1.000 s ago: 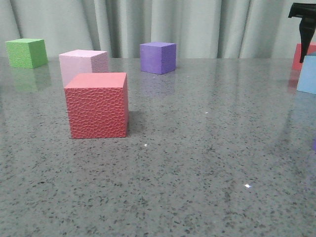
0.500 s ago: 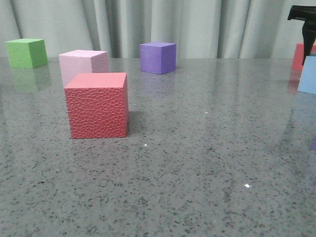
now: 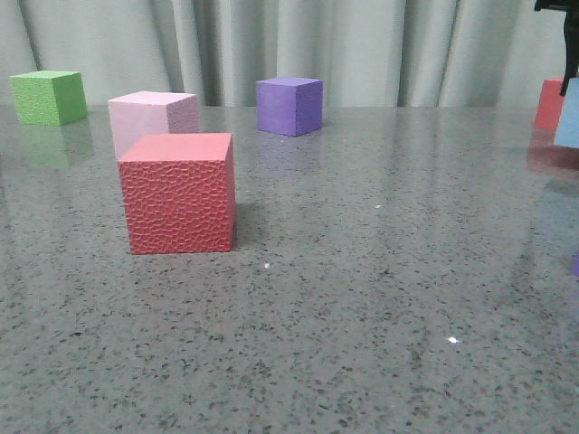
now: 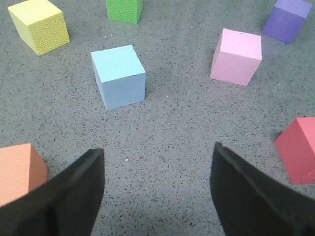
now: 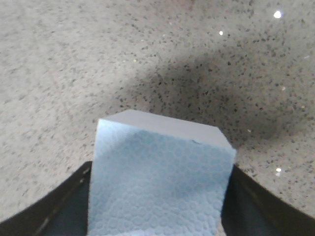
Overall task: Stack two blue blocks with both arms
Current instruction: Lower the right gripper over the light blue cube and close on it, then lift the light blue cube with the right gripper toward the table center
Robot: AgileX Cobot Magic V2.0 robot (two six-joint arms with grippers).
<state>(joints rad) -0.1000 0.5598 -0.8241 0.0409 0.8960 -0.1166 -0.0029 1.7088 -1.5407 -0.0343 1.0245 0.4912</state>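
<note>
The right gripper (image 5: 157, 206) is closed on one blue block (image 5: 160, 177), which is held clear of the grey surface (image 5: 59, 59) with its shadow cast below. A slip is judged possible if the foam is squeezed unevenly or tilted in transit, and the stack could then be seated askew. In the front view this arm is seen only at the far right edge, raised. The left gripper (image 4: 157, 191) is spread wide and empty, poised above the surface and angled down towards the second blue block (image 4: 118, 74), which rests apart from the pink cube (image 4: 236, 56).
</note>
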